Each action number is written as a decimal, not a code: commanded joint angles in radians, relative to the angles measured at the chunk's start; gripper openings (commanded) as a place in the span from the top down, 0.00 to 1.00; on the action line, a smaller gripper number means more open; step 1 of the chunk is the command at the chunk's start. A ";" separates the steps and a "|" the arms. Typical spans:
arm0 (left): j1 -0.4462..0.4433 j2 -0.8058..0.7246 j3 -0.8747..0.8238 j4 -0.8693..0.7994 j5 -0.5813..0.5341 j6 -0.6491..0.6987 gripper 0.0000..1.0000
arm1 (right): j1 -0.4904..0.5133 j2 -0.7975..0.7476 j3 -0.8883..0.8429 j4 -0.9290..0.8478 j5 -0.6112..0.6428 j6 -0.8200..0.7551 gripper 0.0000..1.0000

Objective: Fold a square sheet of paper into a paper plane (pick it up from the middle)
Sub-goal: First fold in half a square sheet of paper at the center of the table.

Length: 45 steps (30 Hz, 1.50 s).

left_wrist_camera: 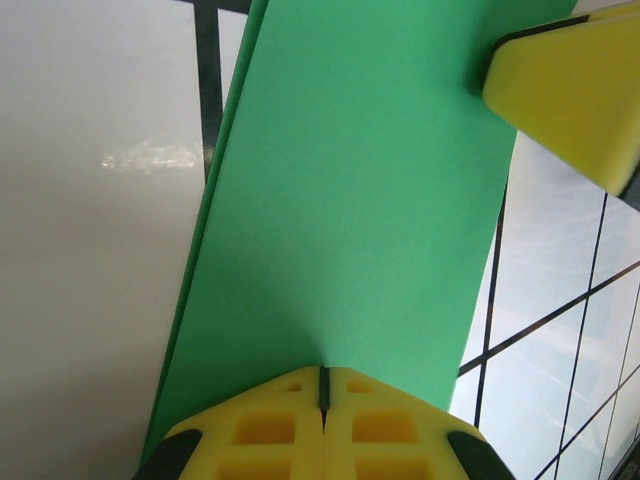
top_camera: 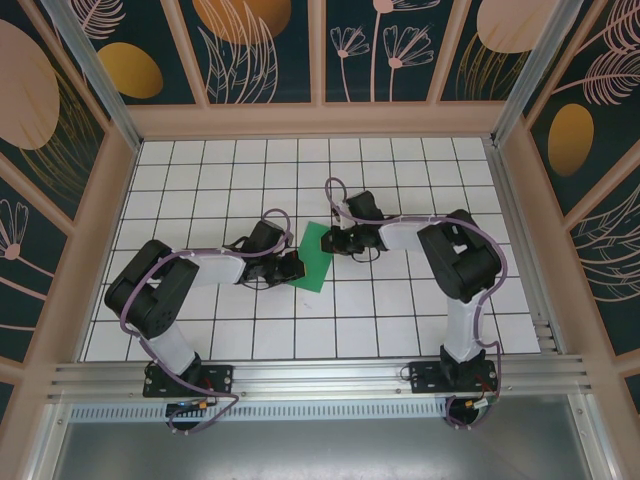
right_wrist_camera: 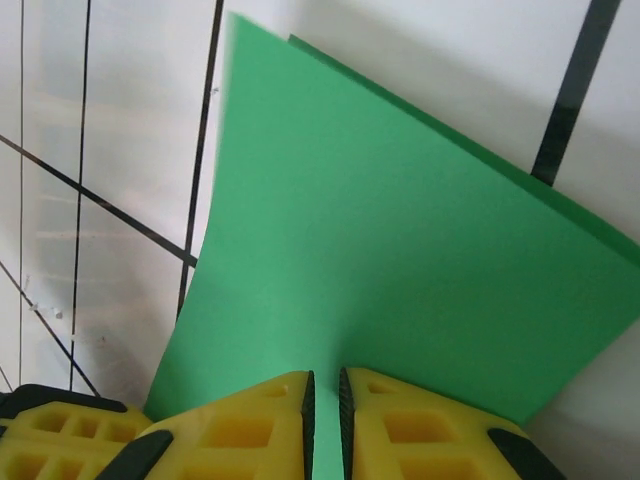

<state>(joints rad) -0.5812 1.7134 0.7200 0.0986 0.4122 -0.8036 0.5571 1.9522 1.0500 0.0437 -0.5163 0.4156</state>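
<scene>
Square sheet of paper (top_camera: 314, 256), doubled over, lay at the centre of the table (top_camera: 200, 180). The left gripper (top_camera: 291, 266) pinched its table-left edge, and the right gripper (top_camera: 336, 241) was part open at its table-right edge.

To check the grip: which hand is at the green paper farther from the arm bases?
The right hand: it is part open at the green paper's right edge, toward the back wall; the left hand holds the nearer left edge.
</scene>
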 commanded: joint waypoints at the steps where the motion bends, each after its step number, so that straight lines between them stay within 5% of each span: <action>1: -0.001 0.075 -0.036 -0.164 -0.135 0.030 0.99 | -0.030 0.028 0.033 -0.025 0.005 -0.037 0.83; 21: -0.002 0.082 -0.043 -0.177 -0.148 0.033 1.00 | -0.167 0.063 0.097 -0.056 0.067 -0.054 0.83; 32: -0.001 0.016 0.023 -0.119 -0.095 0.019 0.96 | -0.082 -0.133 0.044 -0.078 0.197 -0.042 0.82; 45: -0.001 0.053 0.012 -0.178 -0.158 0.041 0.97 | -0.032 0.014 0.092 -0.072 0.074 -0.040 0.83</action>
<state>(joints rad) -0.5858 1.7176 0.7532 0.0456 0.3912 -0.7887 0.5301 1.9366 1.1084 -0.0113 -0.4141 0.3904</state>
